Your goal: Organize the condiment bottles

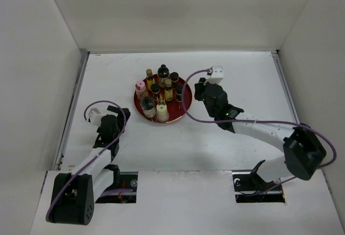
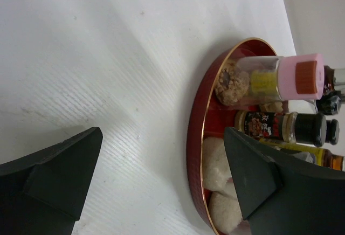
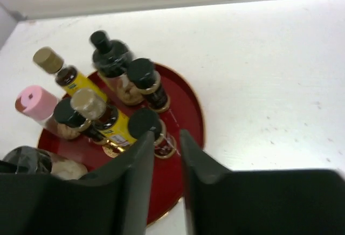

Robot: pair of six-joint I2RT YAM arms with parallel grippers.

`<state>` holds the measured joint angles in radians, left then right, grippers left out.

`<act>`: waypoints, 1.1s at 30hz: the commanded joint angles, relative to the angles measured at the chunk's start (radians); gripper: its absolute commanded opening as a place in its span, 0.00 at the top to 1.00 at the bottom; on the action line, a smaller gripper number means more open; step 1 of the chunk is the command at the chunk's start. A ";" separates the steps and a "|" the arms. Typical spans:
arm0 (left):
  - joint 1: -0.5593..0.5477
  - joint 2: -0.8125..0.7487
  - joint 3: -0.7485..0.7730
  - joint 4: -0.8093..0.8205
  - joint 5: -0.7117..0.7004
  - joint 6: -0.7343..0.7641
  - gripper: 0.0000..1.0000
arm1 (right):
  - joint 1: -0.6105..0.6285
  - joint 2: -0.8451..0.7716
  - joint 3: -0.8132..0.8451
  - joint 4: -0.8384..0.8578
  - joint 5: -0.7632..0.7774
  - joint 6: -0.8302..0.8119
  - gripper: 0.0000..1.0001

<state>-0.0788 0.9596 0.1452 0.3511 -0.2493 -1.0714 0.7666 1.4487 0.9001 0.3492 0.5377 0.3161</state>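
condiment bottles (image 1: 163,74) upright, caps up, on red tray (image 3: 186,103) | left gripper (image 2: 161,159) spread | right gripper (image 3: 164,138) pressed together

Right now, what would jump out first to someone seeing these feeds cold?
The round red tray mid-table catches the eye first. It is crowded with upright condiment bottles, and the pink-capped jar stands out at its left edge. The right gripper hovers just right of the tray, fingers nearly together and empty. The left gripper is wide open on the tray's near-left side, just short of it.
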 commanded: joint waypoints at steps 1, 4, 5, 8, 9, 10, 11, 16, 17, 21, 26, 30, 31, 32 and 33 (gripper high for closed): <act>0.004 -0.033 0.048 -0.044 -0.053 -0.007 0.00 | -0.060 -0.092 -0.093 0.063 0.062 0.027 0.77; -0.006 -0.062 0.054 -0.064 -0.062 0.001 0.00 | -0.106 -0.146 -0.164 0.059 0.088 0.072 0.79; -0.011 -0.065 0.048 -0.046 -0.064 0.002 0.00 | -0.120 -0.157 -0.185 0.053 0.103 0.090 0.75; -0.035 -0.050 0.042 0.009 -0.051 0.030 0.00 | -0.131 -0.154 -0.191 0.016 0.116 0.094 0.51; -0.042 -0.045 0.048 0.009 -0.044 0.042 0.00 | -0.131 -0.152 -0.190 0.004 0.128 0.094 0.41; -0.045 -0.041 0.054 0.009 -0.039 0.048 0.00 | -0.131 -0.155 -0.191 0.002 0.137 0.092 0.32; -0.045 -0.036 0.057 0.006 -0.038 0.050 0.00 | -0.132 -0.160 -0.196 0.004 0.140 0.087 0.25; -0.025 -0.021 0.057 -0.003 -0.013 0.039 0.00 | -0.177 -0.177 -0.234 0.019 0.128 0.075 0.21; -0.022 -0.022 0.059 -0.003 -0.007 0.039 0.00 | -0.187 -0.179 -0.246 0.030 0.125 0.072 0.21; -0.031 0.002 0.063 0.008 -0.018 0.039 0.00 | -0.215 -0.180 -0.300 0.097 0.091 0.051 0.20; -0.034 0.028 0.074 0.008 -0.013 0.037 0.00 | -0.232 -0.148 -0.334 0.171 0.058 0.040 0.25; -0.023 -0.001 0.060 0.014 -0.012 0.036 0.00 | -0.232 -0.114 -0.329 0.194 0.053 0.028 0.46; -0.020 -0.010 0.059 0.009 -0.008 0.034 0.00 | -0.232 -0.111 -0.326 0.189 0.053 0.021 0.53; -0.020 -0.019 0.057 0.006 -0.008 0.034 0.00 | -0.232 -0.111 -0.325 0.188 0.053 0.014 0.60; -0.022 -0.024 0.056 0.009 -0.010 0.034 0.00 | -0.232 -0.116 -0.325 0.191 0.053 0.006 0.68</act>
<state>-0.1055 0.9691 0.1753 0.3107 -0.2642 -1.0435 0.5362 1.3342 0.5602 0.4583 0.5987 0.3408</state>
